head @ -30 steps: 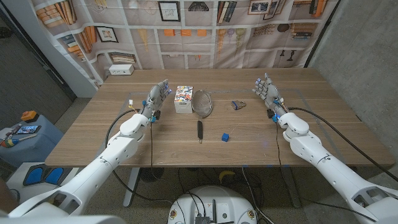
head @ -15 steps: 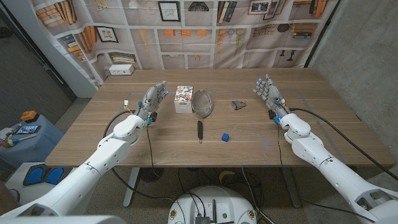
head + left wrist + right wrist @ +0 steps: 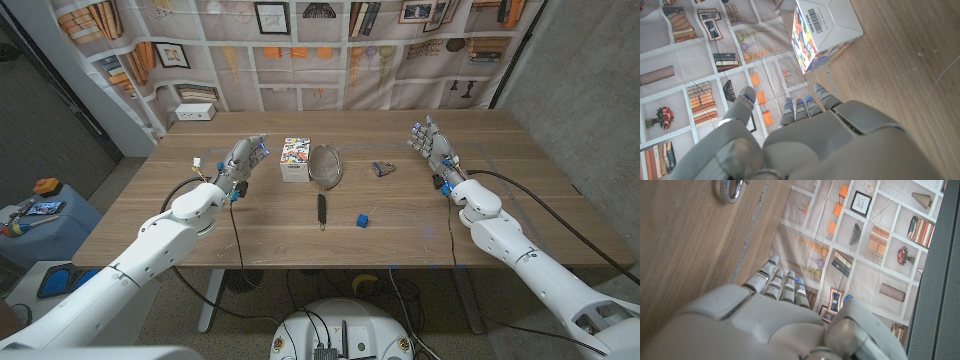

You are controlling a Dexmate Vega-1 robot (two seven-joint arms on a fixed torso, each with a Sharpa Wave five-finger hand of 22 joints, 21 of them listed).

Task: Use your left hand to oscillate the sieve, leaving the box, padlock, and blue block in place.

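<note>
left wrist view shows the box (image 3: 826,31) barcode beyond the left hand (image 3: 810,145).

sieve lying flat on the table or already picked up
Lying flat. The sieve rests on the table beside the box, and the left hand is apart from it.

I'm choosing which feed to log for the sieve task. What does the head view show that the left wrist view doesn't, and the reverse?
Head view alone: the whole sieve with its black handle, the blue block, the padlock, the right robot hand and the table's overall layout. Left wrist view alone: the barcode on the box's white face. Both share the colourful box, the left robot hand holding nothing, the wooden tabletop and the bookshelf-print backdrop.
</note>
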